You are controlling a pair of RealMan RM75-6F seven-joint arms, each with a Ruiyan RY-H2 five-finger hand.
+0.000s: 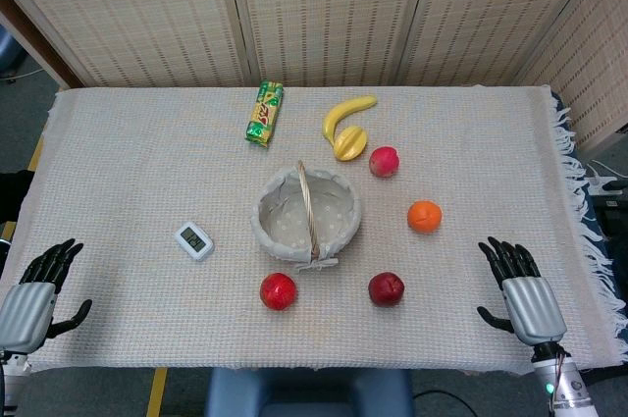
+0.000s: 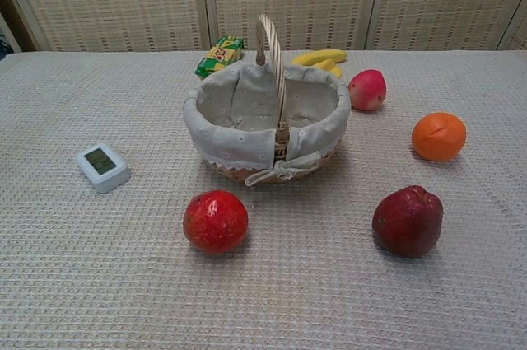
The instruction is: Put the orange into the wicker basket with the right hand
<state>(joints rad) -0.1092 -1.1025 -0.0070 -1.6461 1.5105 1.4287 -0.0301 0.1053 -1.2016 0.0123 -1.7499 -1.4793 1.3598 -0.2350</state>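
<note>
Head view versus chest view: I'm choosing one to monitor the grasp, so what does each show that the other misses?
Only the head view shows the left hand and right hand, both empty with fingers spread at the near table edge, and the table's fringed side. Only the chest view shows the wicker basket side-on, with its handle arching up. Both share the orange, basket, two red apples, thermometer, banana and snack packet.

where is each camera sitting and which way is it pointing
head view: high above the near table edge, looking steeply down; left robot hand and right robot hand show at the bottom corners.
chest view: low at the near edge, looking level across; no robot body shows.
shared: wicker basket, orange.
</note>
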